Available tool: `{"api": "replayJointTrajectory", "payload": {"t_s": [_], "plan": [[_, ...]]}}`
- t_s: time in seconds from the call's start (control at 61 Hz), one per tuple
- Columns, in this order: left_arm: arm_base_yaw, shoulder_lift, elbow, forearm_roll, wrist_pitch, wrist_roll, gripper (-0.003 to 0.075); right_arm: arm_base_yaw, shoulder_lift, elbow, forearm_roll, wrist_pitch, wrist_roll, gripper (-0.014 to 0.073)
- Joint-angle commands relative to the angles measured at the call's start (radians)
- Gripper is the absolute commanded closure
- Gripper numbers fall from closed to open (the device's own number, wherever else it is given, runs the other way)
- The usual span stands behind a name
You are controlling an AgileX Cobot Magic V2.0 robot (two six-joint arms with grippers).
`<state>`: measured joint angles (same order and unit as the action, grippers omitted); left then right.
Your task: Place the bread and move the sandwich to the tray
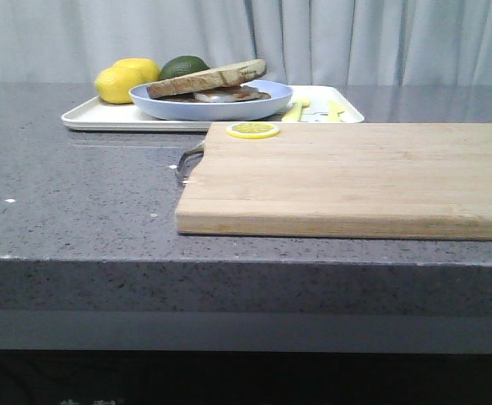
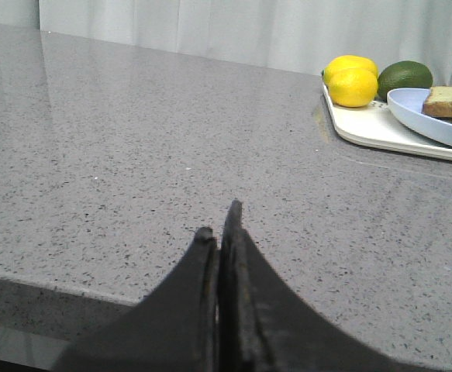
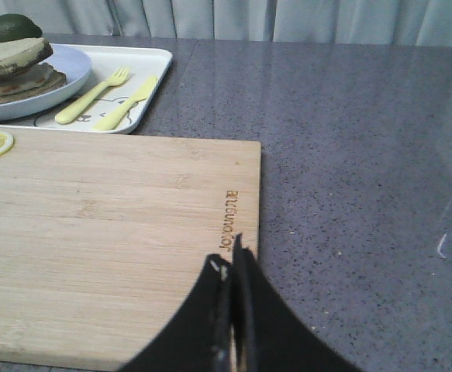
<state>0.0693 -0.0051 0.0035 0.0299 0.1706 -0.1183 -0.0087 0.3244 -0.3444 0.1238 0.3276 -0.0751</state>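
Grey speckled worktop (image 1: 77, 202), pale curtains behind. The tray (image 1: 102, 118) with the sandwich (image 1: 208, 84) sits at the far edge. Both claws, left (image 2: 219, 232) and right (image 3: 229, 263), are clenched on nothing.

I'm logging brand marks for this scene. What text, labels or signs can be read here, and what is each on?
Burned-in lettering on the wooden cutting board near its edge, running sideways: too blurred to read with certainty.
Faint line drawing on the white tray beside the yellow fork: no readable words.
Nothing else carries text.
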Motion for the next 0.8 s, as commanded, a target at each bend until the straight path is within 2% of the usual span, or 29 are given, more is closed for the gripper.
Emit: {"api": "replayJointTrajectory", "payload": {"t_s": [0.0,0.606,0.786], "plan": [[0.001,-0.023,0.011,-0.008,-0.095,-0.012,0.0739,-0.002,0.002,-0.026,-0.003,-0.076,-0.009,0.0671],[0.001,-0.023,0.011,-0.008,-0.095,-0.012,0.0739,0.014,0.002,-0.021,-0.011,-0.081,-0.009,0.0671],[0.001,-0.023,0.011,-0.008,-0.095,-0.012,0.0739,0.064,-0.046,0.103,-0.017,-0.214,-0.009,0.0671]]}}
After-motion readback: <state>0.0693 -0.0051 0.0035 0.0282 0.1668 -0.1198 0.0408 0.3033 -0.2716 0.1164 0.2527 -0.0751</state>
